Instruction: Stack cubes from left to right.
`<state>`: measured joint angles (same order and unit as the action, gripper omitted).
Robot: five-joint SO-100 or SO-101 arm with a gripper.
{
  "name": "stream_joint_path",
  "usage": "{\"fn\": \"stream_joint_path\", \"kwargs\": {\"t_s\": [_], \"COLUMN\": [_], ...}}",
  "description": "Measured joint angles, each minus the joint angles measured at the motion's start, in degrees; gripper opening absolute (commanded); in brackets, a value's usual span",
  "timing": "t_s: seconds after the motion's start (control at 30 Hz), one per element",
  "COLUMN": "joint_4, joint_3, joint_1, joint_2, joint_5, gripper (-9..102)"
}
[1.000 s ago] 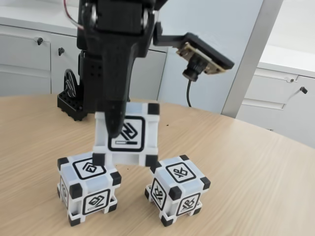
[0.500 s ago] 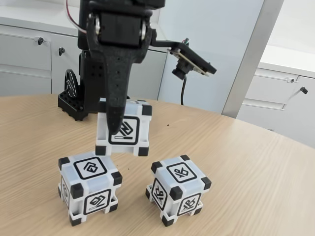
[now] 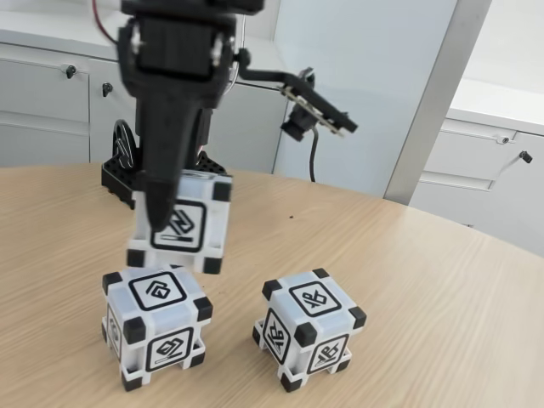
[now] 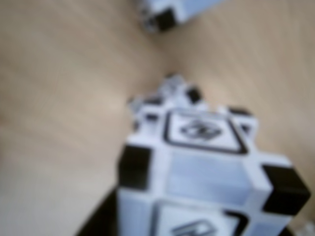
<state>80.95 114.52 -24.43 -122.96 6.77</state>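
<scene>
Above the round pale wooden table [image 3: 442, 280], in the fixed view, a black two-finger gripper [image 3: 161, 204] pinching a pale grey-white plastic cube with black corner blocks and a black-framed glyph [image 3: 182, 223], clear of the tabletop and slightly tilted. One long black finger [image 3: 166, 161] down over the front face of that held cube; the other finger hidden behind it. Directly beneath and a touch to the left, a second identical grey-white cube [image 3: 155, 327] resting on the table, its top face close under the held cube's lower edge; contact between the two impossible to judge. To the right of that one, near but apart, a third matching cube [image 3: 308, 328] turned at an angle on the wood. Behind the gripper, a small black camera on a bracket [image 3: 304, 115] jutting to the right of the arm, and the arm's black base [image 3: 123, 178] at the table's far side. Farther back, grey cabinet doors with dark knobs [image 3: 51, 110] and a slanted pale post [image 3: 429, 102].

In the wrist view, blurred, the held cube [image 4: 206, 172] large at bottom right, a second cube [image 4: 167, 96] just past it on the wood, and the corner of another cube [image 4: 172, 12] at the top edge
</scene>
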Motion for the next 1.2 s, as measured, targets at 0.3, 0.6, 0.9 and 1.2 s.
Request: {"fn": "stream_joint_path", "kwargs": {"t_s": [0.3, 0.6, 0.9, 1.2], "joint_4": [0.0, 0.0, 0.0, 0.0], "joint_3": [0.0, 0.0, 0.0, 0.0], "joint_1": [-0.4, -0.4, -0.5, -5.1], "joint_2": [0.0, 0.0, 0.0, 0.0], "joint_5": [-0.4, -0.2, 0.2, 0.4], "gripper": [14, 14, 14, 14]}}
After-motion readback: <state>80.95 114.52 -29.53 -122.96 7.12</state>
